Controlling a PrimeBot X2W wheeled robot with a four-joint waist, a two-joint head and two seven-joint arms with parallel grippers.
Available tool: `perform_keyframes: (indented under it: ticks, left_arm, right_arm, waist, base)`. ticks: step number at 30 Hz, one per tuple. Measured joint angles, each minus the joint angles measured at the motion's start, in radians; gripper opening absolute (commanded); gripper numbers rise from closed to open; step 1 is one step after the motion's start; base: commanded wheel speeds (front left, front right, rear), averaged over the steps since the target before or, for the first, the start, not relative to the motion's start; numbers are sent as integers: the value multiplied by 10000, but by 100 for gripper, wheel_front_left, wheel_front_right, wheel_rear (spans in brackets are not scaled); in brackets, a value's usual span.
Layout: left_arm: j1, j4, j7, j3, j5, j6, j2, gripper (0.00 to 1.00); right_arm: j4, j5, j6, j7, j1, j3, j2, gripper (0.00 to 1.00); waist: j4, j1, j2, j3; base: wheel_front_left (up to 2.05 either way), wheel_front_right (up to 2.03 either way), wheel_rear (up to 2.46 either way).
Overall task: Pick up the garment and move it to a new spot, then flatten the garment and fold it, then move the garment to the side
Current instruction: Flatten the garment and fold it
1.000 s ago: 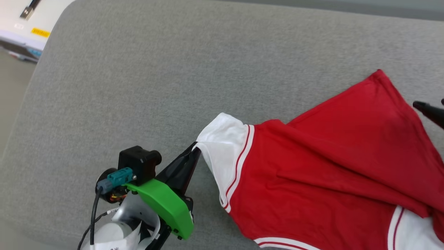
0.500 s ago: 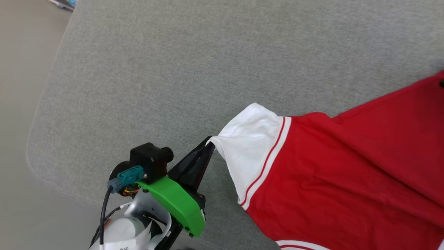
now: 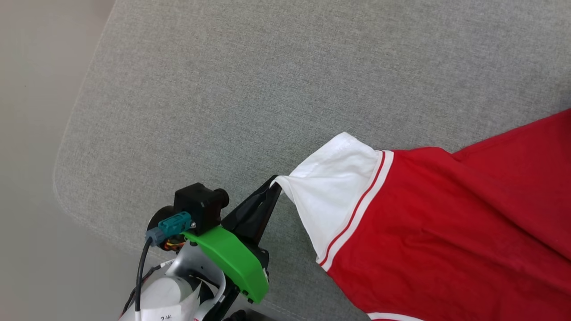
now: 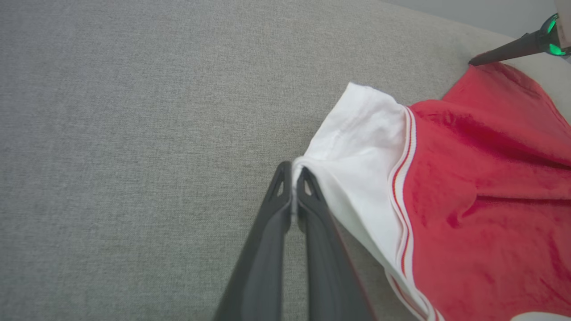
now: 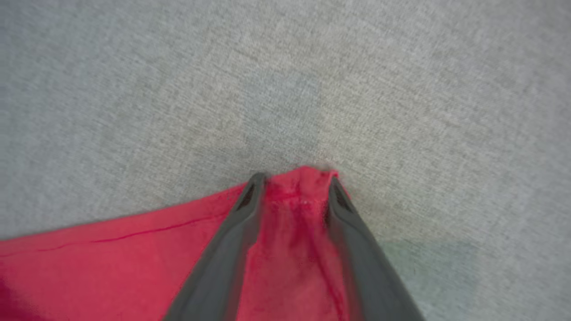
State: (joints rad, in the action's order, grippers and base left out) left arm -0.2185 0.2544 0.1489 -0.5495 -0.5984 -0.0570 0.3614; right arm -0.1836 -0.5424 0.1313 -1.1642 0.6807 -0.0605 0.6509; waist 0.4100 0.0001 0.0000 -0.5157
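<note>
Left gripper (image 3: 275, 180) pinching sleeve (image 3: 339, 191)

Jaws are pressing together on the white sleeve's hem. Grey cushion (image 3: 223, 89) is bearing the garment (image 3: 446, 232), which is lying spread across its right side. Right gripper (image 5: 294, 178) is straddling one red corner (image 5: 308, 189), jaws standing partly apart.

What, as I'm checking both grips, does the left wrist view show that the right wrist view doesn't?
Left wrist view: the left hand shut on the edge of the white sleeve. Right wrist view: a close look at the right hand, fingers apart astride a red corner of the garment. Both: red cloth lying on the grey fabric surface.
</note>
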Motion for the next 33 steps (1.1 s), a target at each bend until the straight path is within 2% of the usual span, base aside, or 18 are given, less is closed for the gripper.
perform_keyframes:
  ticks: [10, 18, 33]
  left_arm:
    - [-15, -96, -48, 44, -12, -2, 23, 0]
    - [-26, -40, -50, 291, -19, -105, 276, 0]
    - [-1, 792, 282, 1058, -123, -606, 940, 0]
  right_arm:
    - [-372, -267, 0, 813, -170, -58, -205, 0]
    - [-713, -554, 0, 2142, -448, -71, -585, 0]
    - [-591, -1310, 0, 4481, -816, -123, -493, 0]
  waist:
    - [-141, 0, 0, 344]
    - [-422, 0, 0, 992]
    - [-1627, 0, 0, 2573]
  base:
    - [0, 0, 0]
    - [0, 0, 0]
    - [0, 0, 0]
